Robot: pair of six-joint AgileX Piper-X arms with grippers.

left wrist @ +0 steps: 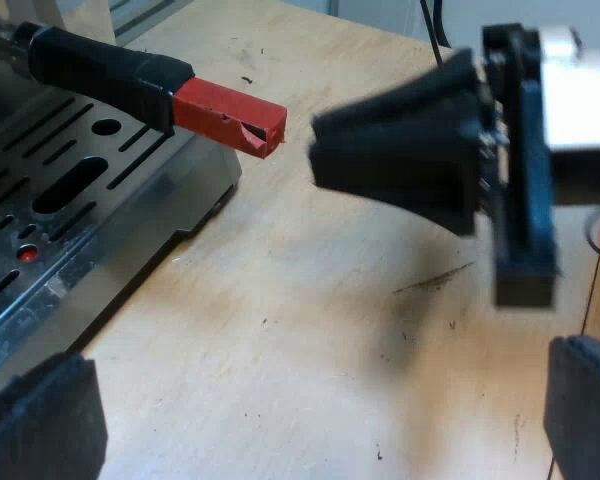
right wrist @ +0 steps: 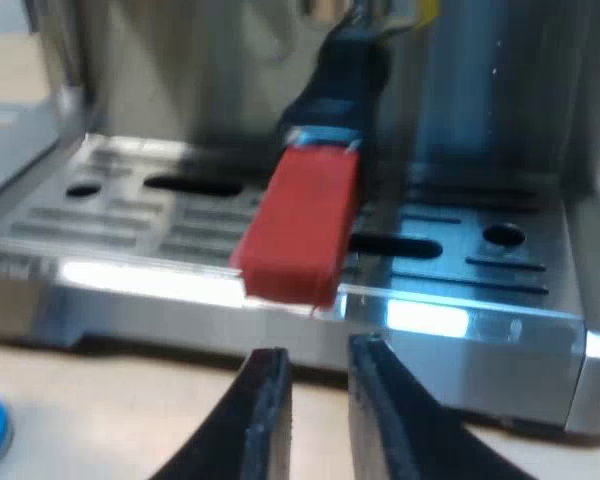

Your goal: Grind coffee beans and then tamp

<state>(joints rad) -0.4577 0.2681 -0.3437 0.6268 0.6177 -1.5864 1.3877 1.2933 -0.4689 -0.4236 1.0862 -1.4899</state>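
Ahead of right gripper (right wrist: 318,352): red-ended handle (right wrist: 298,225).

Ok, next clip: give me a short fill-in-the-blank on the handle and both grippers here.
1. The handle jutting from the espresso machine ends in ___.
2. The right gripper faces that end of the handle and holds ___.
3. The left gripper has its fingers spread wide ___.
Missing words: red; nothing; open.
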